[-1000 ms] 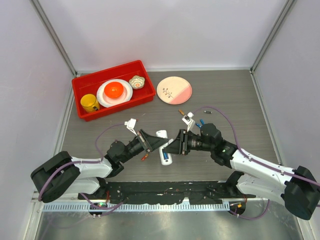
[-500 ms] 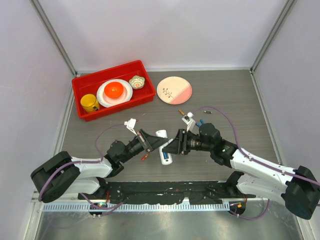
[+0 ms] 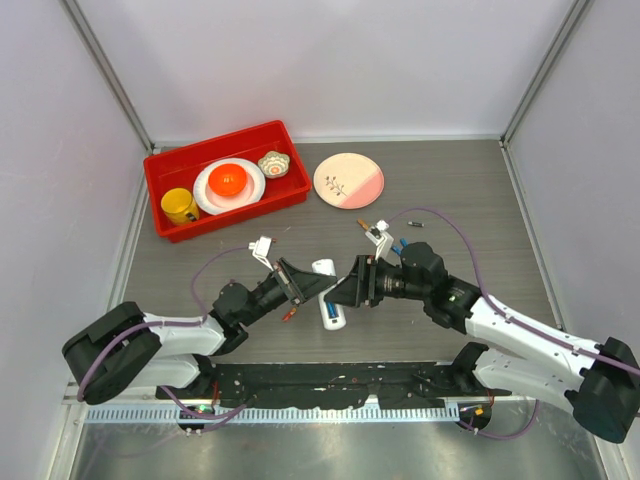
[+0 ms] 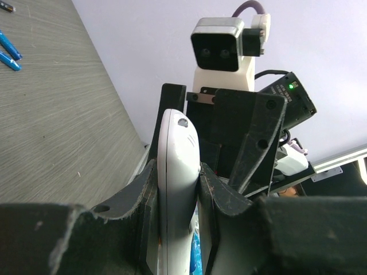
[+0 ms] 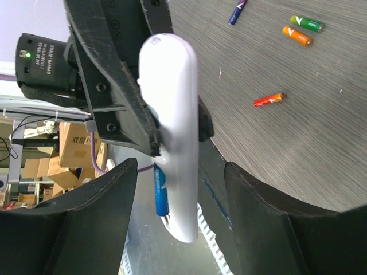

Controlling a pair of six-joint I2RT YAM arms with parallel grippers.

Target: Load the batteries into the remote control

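The white remote control (image 3: 327, 290) is held back up, well above the table by my left gripper (image 3: 316, 287), which is shut on its sides; the left wrist view shows it clamped between the jaws (image 4: 178, 189). A blue battery (image 5: 160, 192) sits in the bay on its back, and it also shows from above (image 3: 329, 313). My right gripper (image 3: 341, 293) is open, with its fingers (image 5: 86, 223) either side of the remote's near end (image 5: 172, 143), not touching it. Loose batteries lie on the table: orange-red (image 5: 268, 100), orange (image 5: 297, 35), green (image 5: 307, 23) and blue (image 3: 400, 245).
A red bin (image 3: 212, 141) at the back left holds a yellow mug (image 3: 180, 206), a white plate with an orange bowl (image 3: 229, 183) and a small patterned bowl (image 3: 273, 163). A pink plate (image 3: 348, 180) lies right of it. Purple cables loop over both arms.
My right arm has shifted slightly, its gripper now opening at the remote. My left gripper holds the remote in the same place.
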